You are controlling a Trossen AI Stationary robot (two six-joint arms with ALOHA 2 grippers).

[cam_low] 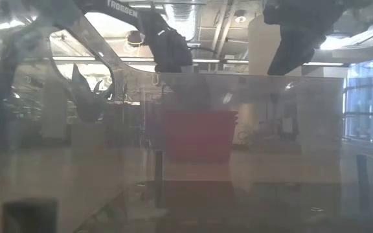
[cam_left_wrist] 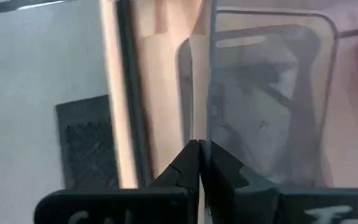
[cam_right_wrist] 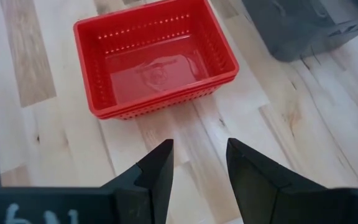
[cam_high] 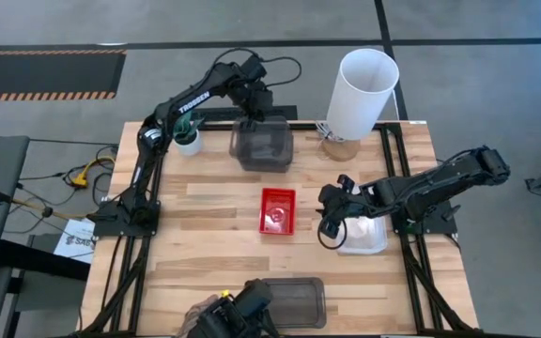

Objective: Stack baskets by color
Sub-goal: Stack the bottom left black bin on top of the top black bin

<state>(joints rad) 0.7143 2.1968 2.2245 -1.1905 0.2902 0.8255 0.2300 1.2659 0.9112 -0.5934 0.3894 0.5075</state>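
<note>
Red baskets (cam_high: pixel 277 209): set at the middle of the worktop (cam_high: pixel 205 202); in the right wrist view a double rim is seen, so two red ones are judged to be nested already.
Far grey basket (cam_high: pixel 261 145): found at the far edge of the worktop, beside the small potted plant (cam_high: pixel 189 137) and near the tall white cylinder (cam_high: pixel 359 95).
Near grey basket (cam_high: pixel 294 300): laid at the near edge, well apart from the far grey one; the grey pair is judged not yet stacked.
Clear basket (cam_high: pixel 363 235): seen at the right side of the worktop, partly covered by the right arm; whether it is one basket or several cannot be told.
Left tool (cam_left_wrist: pixel 201 171): pinched shut on the thin wall of the far grey basket, as shown in the left wrist view; whether the basket is lifted or resting cannot be told.
Right tool (cam_right_wrist: pixel 199 163): held open and empty above bare wood, between the red baskets and the clear basket, pointed toward the red ones.
Progress: red is judged done; grey is in hand and has to be carried to its partner; the clear colour cannot be judged.
</note>
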